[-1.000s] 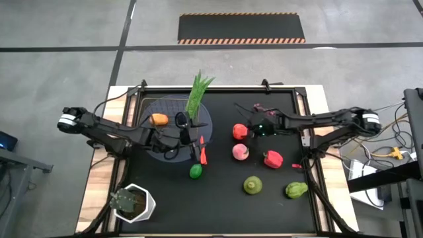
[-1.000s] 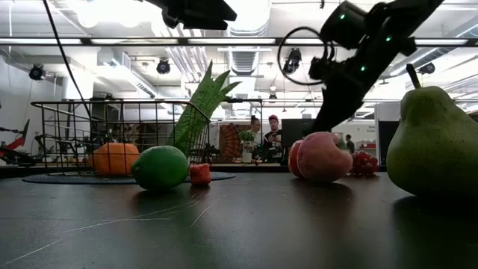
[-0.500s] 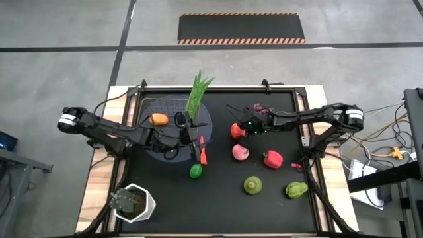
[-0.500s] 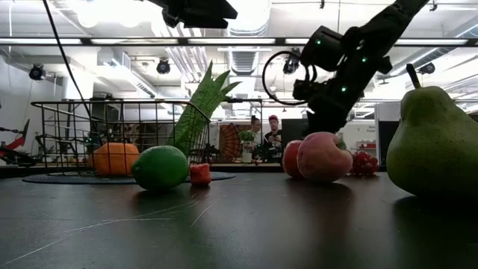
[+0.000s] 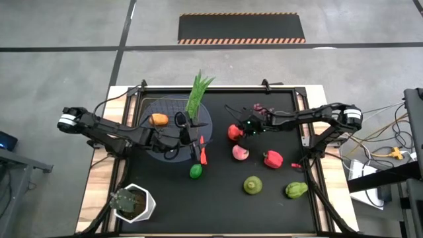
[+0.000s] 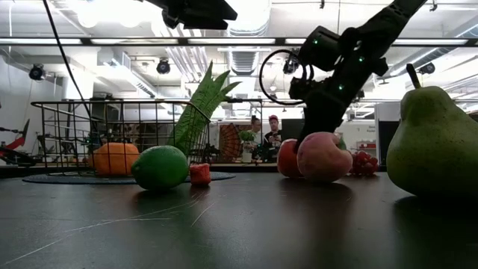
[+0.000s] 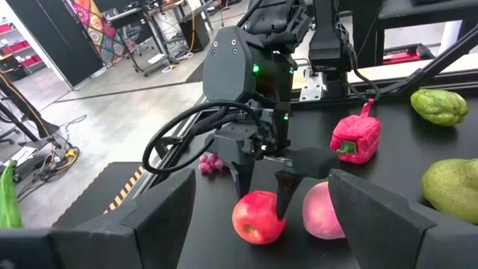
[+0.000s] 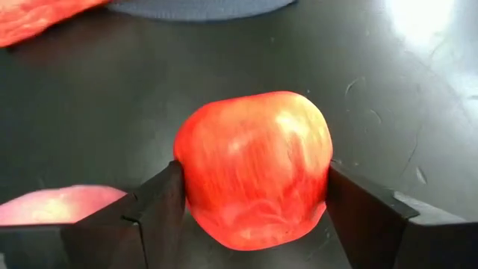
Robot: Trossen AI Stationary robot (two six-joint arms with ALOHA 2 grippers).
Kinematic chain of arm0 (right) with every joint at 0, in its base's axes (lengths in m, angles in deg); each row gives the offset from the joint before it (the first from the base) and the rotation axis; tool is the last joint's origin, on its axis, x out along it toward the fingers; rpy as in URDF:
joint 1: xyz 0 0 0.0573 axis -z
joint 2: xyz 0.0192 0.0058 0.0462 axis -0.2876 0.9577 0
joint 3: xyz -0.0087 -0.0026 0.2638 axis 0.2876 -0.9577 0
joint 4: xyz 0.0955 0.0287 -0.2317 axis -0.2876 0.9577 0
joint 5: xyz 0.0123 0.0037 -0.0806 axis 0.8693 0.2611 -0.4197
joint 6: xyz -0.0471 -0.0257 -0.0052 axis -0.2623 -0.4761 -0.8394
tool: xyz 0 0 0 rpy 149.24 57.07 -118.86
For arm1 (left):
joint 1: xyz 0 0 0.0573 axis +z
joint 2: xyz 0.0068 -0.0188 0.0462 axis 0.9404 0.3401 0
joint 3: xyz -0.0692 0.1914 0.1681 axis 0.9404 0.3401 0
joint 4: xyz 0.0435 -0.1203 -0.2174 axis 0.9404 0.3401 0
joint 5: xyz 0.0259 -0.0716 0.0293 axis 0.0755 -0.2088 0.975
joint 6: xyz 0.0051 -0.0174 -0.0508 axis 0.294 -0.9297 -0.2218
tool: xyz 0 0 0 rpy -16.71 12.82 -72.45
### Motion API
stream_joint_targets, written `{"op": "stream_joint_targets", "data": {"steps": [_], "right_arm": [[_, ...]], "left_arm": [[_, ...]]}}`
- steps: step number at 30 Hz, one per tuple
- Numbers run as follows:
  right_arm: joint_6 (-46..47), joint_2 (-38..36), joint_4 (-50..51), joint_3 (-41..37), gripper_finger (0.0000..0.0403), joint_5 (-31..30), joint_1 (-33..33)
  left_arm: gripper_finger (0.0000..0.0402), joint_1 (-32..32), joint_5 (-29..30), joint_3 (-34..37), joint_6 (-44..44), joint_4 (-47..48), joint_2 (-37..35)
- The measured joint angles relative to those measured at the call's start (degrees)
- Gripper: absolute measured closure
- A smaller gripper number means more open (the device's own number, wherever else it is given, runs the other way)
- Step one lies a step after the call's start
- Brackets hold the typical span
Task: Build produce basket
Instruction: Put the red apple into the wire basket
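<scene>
**Claw closes on the red apple**

Claw of the right arm (image 5: pixel 236 131) has come down from above the bench onto the red apple (image 8: pixel 254 168), and its fingers (image 8: pixel 153 205), wider a moment ago, now press both sides of the fruit, which sits on the black bench (image 5: pixel 225 205) just beside the pink peach (image 5: pixel 240 152). The grasp looks made, so lifting should follow. Ahead lies the basket (image 5: pixel 173 109), well apart toward the left, already holding an orange (image 5: pixel 158 119) and the leafy stalk (image 5: pixel 196 96). The left claw (image 5: pixel 195 140) waits with fingers apart beside the basket, unmoved. Lime (image 5: pixel 195 171), chili (image 5: pixel 203 155), red pepper (image 5: pixel 272 158) and pears (image 5: pixel 252 185) remain outside.
</scene>
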Motion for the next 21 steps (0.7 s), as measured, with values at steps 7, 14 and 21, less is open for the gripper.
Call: {"op": "stream_joint_targets", "data": {"steps": [7,14,21], "right_arm": [[-4.13,-6.49,-8.42,0.12,0.0128,5.47,-0.12],[-9.41,-10.46,-32.68,-5.76,0.013,23.54,-3.18],[-11.46,-9.51,-48.87,-11.04,0.013,23.23,-5.95]], "left_arm": [[0.0114,-0.17,-0.06,0.03,-0.11,-0.48,0.82],[0.0114,-0.49,-3.11,0.09,-0.09,-5.24,3.64],[0.0114,-1.23,-5.39,-0.11,0.19,-9.42,6.63]]}}
